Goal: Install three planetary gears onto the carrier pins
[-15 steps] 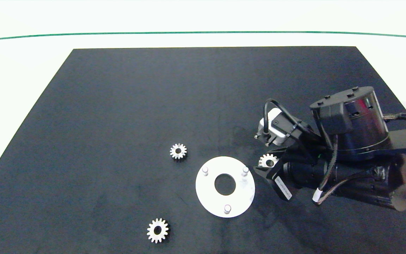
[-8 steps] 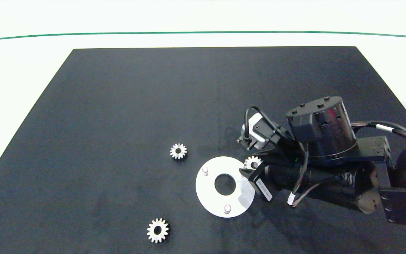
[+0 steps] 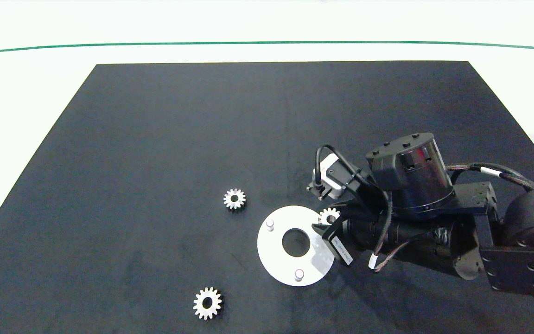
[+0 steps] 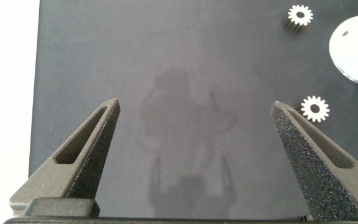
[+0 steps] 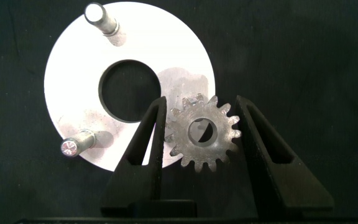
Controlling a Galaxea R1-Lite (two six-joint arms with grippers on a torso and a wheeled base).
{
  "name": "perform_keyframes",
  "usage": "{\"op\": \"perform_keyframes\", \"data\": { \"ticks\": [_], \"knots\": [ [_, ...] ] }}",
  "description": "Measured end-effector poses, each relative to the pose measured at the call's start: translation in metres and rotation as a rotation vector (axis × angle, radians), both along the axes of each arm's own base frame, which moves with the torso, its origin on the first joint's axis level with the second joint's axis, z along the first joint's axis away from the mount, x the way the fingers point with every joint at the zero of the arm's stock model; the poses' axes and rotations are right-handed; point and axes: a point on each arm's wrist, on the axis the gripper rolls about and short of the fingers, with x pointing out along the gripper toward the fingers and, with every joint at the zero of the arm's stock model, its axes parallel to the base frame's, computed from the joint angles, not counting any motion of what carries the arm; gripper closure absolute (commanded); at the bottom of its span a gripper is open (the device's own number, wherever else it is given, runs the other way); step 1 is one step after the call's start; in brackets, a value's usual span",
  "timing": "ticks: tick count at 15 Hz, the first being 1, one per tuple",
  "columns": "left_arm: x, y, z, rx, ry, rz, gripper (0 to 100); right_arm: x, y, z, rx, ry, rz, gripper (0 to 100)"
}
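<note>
My right gripper (image 3: pixel 329 221) is shut on one planetary gear (image 3: pixel 329 215), holding it flat over the right edge of the white carrier disc (image 3: pixel 276 250). In the right wrist view the gear (image 5: pixel 204 132) sits between the two fingers (image 5: pixel 151 134), overlapping the disc's rim (image 5: pixel 73 74). Two carrier pins (image 5: pixel 101 17) (image 5: pixel 76 144) stand bare; the third is hidden under the gear and gripper. Two more gears lie loose on the mat, one (image 3: pixel 234 199) left of the disc and one (image 3: pixel 207 303) toward the front. My left gripper (image 4: pixel 194 109) hangs open over bare mat, away from the parts.
A black mat (image 3: pixel 155 139) covers the white table (image 3: pixel 16 93), and a green line runs along the far side. The bulky right arm (image 3: pixel 434 208) fills the mat's right front. The left wrist view also shows the disc (image 4: pixel 353 53) and both loose gears (image 4: pixel 315 108) (image 4: pixel 301 15).
My right gripper has carried the gear leftward from beside the disc to over its right edge, covering the right-hand pin. The loose gears and the disc have not moved.
</note>
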Motion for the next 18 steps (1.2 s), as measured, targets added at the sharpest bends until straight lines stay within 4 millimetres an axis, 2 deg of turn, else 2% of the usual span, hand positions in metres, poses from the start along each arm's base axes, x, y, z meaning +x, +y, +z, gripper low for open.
{"op": "perform_keyframes", "data": {
  "ticks": [7,16,17,18],
  "knots": [
    [0.001,0.0,0.0,0.0,0.003,-0.004,0,0.009,0.006,-0.005,0.026,-0.025,-0.006,93],
    [0.001,0.0,0.003,-0.001,0.0,-0.018,0,0.01,0.007,-0.01,0.01,-0.009,-0.009,93],
    [0.001,0.0,0.004,-0.001,-0.004,-0.018,0,0.01,0.007,-0.011,0.007,-0.009,-0.008,0],
    [0.001,0.0,0.006,-0.002,-0.007,-0.018,0,0.01,0.006,-0.011,0.005,-0.008,-0.009,0]
  ]
}}
